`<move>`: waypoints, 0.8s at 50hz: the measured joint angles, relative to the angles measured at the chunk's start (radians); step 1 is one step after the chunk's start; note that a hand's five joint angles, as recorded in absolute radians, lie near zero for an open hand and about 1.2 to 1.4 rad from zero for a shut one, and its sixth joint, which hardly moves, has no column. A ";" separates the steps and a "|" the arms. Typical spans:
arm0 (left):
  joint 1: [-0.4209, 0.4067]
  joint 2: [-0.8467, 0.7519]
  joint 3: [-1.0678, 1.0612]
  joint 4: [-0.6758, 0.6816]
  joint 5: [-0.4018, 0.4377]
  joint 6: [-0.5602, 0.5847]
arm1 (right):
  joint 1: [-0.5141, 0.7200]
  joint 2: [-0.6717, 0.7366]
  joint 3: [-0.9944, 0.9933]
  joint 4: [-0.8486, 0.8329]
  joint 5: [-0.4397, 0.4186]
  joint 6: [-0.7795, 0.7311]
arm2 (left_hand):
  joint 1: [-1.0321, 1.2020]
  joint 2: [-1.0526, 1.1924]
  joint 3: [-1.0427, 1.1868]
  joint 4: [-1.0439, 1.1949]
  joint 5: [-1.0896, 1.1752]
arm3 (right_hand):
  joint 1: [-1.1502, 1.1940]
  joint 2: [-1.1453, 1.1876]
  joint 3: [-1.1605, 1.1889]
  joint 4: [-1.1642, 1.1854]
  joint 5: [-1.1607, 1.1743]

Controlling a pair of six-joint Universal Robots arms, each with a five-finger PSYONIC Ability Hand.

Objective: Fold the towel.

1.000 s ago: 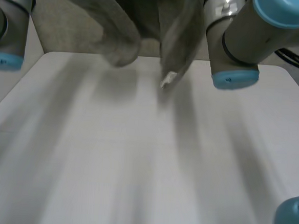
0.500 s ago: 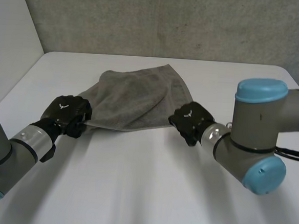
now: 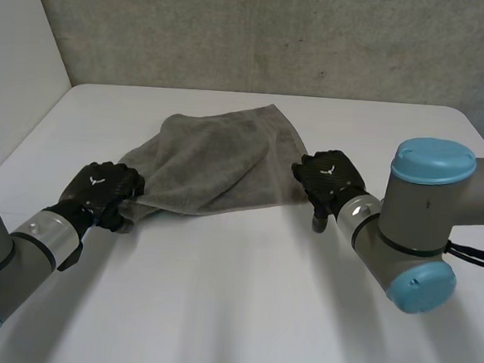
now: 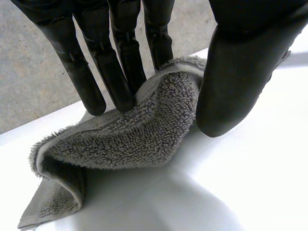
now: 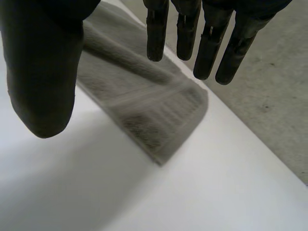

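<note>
Grey terry towel point(image 3: 214, 159), doubled over w/ rumpled top layer, lies on white table point(image 3: 241, 306), centre to upper-mid of head view. L hand point(image 3: 100, 190) at towel's lower-left corner: fingers on top, thumb against folded edge, pinching corner. R hand point(image 3: 329, 179) just beside towel's right edge, near lower corner; fingers straight, thumb apart, grasping nothing. Towel corner sits under its fingertips, contact unclear.

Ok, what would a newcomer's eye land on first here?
The grey towel stands out first, lying rumpled across the far middle of the white table. The left hand pinches its near left corner between fingers and thumb, holding that corner a little off the table. The right hand is open at the towel's right corner, fingers straight.
</note>
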 measured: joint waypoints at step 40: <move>0.003 -0.002 -0.001 0.000 0.004 0.000 | -0.025 0.453 -0.615 0.113 0.037 0.031 | -0.017 -0.016 -0.016 -0.016 -0.020 | 0.115 0.097 0.107 0.117 0.158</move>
